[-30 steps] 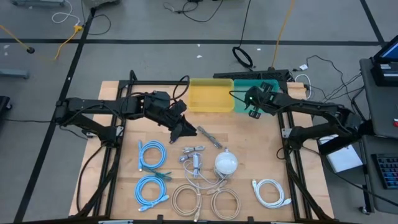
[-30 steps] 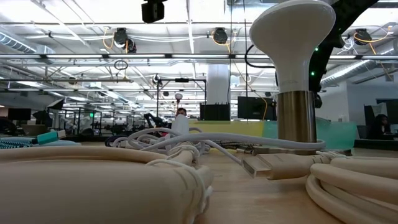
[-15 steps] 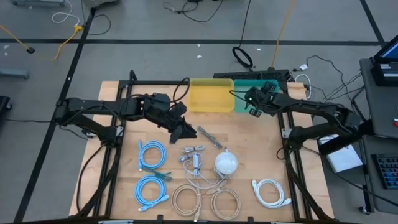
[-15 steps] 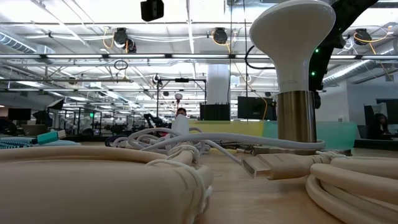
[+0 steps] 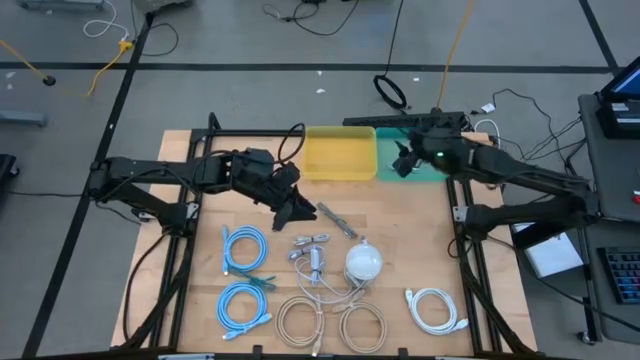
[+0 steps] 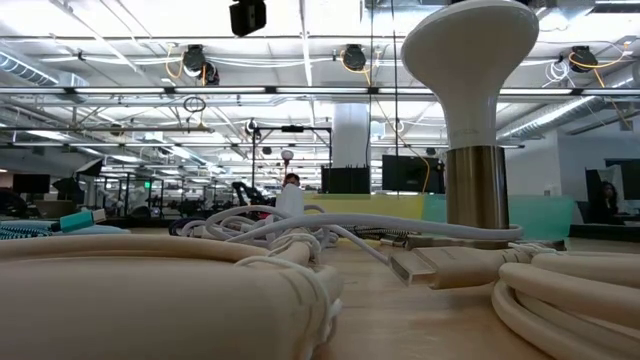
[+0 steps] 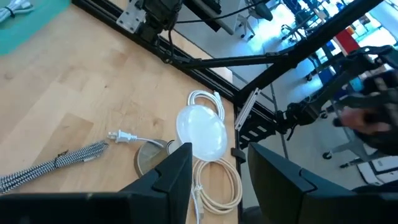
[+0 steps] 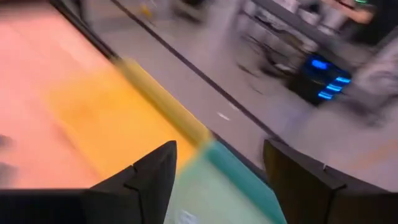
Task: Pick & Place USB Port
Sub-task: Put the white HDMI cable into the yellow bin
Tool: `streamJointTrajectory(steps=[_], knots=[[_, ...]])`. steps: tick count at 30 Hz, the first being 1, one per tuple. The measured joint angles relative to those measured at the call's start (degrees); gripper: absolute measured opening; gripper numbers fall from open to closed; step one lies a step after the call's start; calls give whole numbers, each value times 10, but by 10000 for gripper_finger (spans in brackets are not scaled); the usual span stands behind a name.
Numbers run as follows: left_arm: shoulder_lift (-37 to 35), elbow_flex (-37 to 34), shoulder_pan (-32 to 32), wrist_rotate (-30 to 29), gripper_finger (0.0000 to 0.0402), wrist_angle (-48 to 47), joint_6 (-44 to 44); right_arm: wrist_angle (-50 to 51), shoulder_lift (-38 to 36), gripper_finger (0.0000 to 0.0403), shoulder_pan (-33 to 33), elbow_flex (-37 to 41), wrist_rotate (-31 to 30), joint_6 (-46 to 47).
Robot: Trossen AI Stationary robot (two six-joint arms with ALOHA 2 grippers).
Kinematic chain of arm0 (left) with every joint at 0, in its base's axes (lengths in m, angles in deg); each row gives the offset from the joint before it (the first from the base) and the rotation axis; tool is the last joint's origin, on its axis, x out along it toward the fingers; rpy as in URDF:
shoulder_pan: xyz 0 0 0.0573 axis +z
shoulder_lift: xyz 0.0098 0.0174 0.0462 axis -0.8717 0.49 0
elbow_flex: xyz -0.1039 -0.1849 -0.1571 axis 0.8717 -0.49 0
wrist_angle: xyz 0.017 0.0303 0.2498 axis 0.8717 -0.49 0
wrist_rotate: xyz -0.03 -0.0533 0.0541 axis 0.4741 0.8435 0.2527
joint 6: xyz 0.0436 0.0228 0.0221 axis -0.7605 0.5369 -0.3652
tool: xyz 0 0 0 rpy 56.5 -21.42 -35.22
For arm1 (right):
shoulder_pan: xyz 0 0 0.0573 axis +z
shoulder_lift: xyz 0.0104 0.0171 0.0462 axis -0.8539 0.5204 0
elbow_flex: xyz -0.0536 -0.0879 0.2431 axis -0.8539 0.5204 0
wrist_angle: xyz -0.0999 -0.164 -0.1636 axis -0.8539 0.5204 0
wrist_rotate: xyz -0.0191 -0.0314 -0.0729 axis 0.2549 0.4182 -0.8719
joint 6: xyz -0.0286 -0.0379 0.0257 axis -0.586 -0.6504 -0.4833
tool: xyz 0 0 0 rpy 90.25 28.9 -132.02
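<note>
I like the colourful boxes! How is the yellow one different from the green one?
The yellow plastic bin sits more toward the table's middle; the teal green plastic bin beside it lies partly under the right gripper. The yellow bin looks empty, while the green one holds something small and white. Both are shallow trays, touching side by side.

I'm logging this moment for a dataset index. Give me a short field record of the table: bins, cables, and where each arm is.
bins: yellow bin and teal bin side by side at the table's far edge
cables: two blue coils, beige coils, white coil
other item: white dome-topped device among loose adapters
braided cable: grey braided cable beside left gripper
left gripper: high over table centre, fingers apart, holding nothing
right gripper: over teal bin, fingers apart
</note>
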Motion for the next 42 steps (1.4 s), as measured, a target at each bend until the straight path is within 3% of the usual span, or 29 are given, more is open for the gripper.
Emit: streamJointTrajectory(steps=[6,13,16,19,23,25,28,32,42], knots=[[0,0,0,14,156,-78,-33,-18,-6,223,77,-31,199,75],[0,0,-2,20,156,-230,-81,37,38,219,182,-23,252,163],[0,0,-2,17,156,-244,-83,126,49,217,223,-23,282,201],[0,0,-4,17,156,-243,-82,284,57,211,273,-23,347,266],[0,0,-10,17,156,-243,-91,420,63,202,377,-22,409,364],[0,0,-11,17,156,-240,-94,411,63,199,442,-22,399,410],[0,0,-10,12,156,-234,-95,387,66,193,535,-20,337,476],[0,0,-14,0,156,-233,-94,343,77,188,625,30,278,567],[0,0,-22,2,156,-230,-83,29,101,190,731,235,326,770]])
